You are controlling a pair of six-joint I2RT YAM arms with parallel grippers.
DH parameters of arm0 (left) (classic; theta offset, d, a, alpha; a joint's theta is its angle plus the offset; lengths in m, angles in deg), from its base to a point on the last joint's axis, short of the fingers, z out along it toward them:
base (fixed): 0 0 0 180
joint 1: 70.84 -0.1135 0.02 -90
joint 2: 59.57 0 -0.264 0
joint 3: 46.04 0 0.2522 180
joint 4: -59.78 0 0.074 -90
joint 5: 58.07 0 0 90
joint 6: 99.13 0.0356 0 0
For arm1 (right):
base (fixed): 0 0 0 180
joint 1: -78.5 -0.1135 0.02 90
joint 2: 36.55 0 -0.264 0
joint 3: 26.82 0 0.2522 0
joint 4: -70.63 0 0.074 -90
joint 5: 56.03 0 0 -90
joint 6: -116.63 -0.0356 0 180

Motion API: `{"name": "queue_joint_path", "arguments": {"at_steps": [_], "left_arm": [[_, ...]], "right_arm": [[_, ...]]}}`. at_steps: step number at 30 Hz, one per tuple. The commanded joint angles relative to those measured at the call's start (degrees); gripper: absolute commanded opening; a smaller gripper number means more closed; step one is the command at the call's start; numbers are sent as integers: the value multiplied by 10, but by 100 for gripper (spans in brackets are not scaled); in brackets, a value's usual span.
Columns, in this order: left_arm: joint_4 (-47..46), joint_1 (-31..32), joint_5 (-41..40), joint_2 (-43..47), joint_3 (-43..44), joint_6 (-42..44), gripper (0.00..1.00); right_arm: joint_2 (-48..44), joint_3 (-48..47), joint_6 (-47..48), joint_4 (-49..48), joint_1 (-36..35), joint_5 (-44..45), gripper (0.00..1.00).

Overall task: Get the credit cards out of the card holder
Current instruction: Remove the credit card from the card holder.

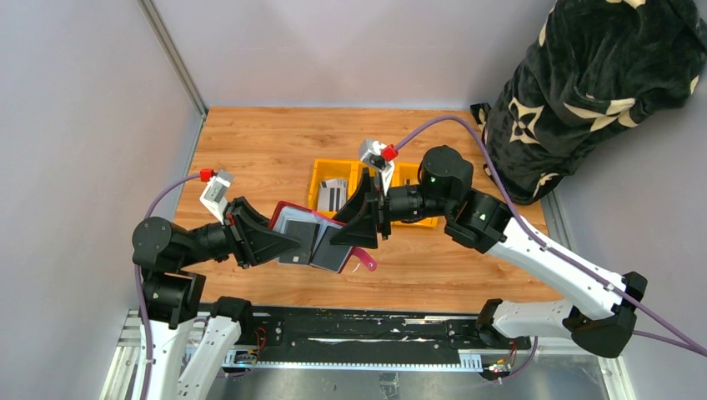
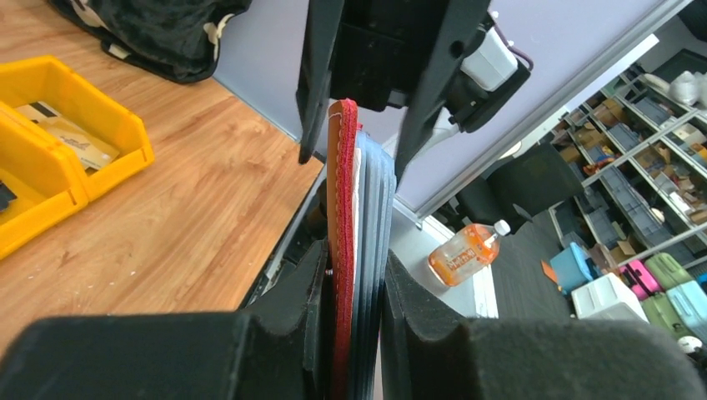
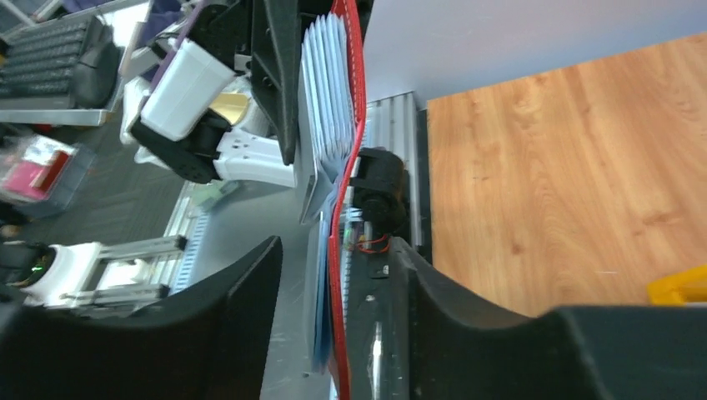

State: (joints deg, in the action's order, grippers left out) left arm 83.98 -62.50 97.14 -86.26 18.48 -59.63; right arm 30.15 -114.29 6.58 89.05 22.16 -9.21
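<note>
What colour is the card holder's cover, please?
Red; the card holder shows best in the top external view.

Leather-look, plastic, wood.
My fingers are matt black plastic; the holder is red leather-look, stitched, its sleeves smooth pale plastic; bin glossy yellow plastic, table smooth woodgrain.

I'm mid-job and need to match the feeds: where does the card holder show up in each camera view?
Top external: card holder at centre, spread open, sleeves facing up.
Left wrist: seen edge-on, its red cover running up the middle.
Right wrist: edge-on again, pale sleeves fanned, top centre-left down to the bottom.
Shared landmark: the yellow bin.
</note>
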Motion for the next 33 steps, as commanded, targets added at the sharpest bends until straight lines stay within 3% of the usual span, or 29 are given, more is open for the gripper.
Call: {"name": "queue_joint_path", "arguments": {"at_steps": [1, 5, 9, 15, 33], "left_arm": [[32, 0, -42, 3, 17, 40, 0], [72, 0, -113, 3, 30, 82, 0], [72, 0, -157, 3, 29, 83, 0], [60, 0, -167, -1, 25, 63, 0], [39, 0, -128, 1, 35, 40, 0]], "right_arm": [[-40, -33, 38, 39, -4, 91, 60], [-97, -27, 15, 27, -3, 228, 64], [-114, 18, -67, -71, -5, 180, 64], [-58, 69, -159, -196, -31, 118, 62], [30, 72, -150, -193, -56, 166, 55]]}}
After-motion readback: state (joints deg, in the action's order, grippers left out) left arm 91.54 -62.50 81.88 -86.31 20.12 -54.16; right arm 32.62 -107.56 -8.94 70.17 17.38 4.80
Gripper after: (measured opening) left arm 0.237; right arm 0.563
